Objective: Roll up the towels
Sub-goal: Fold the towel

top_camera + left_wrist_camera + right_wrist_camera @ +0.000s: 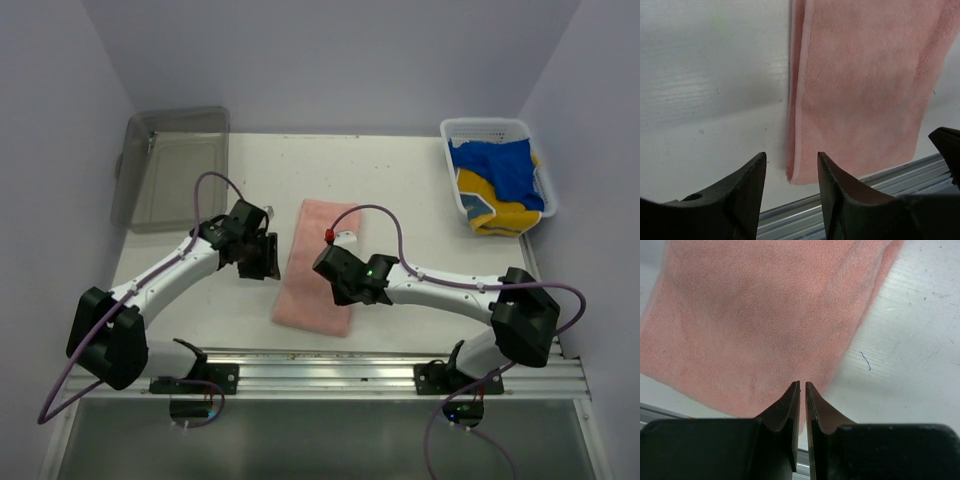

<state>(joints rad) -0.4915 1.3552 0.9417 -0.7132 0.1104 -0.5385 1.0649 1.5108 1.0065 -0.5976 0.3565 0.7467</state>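
Observation:
A salmon pink towel (318,265) lies flat on the table, folded into a long strip running from the back toward the near edge. My left gripper (262,258) hovers just off its left edge, open with nothing between the fingers; in the left wrist view the towel's left hem (800,100) shows beyond the gap of the left gripper (791,159). My right gripper (338,272) is over the towel's near right part. Its jaws are shut to a thin slit, gripping nothing, above the pink towel (755,315). A blue towel (500,170) and a yellow towel (490,210) lie crumpled in the basket.
The white mesh basket (485,125) stands at the back right corner. A grey translucent tray (170,165) sits at the back left. A metal rail (380,365) runs along the near table edge, close to the towel's near end. Purple walls enclose the table.

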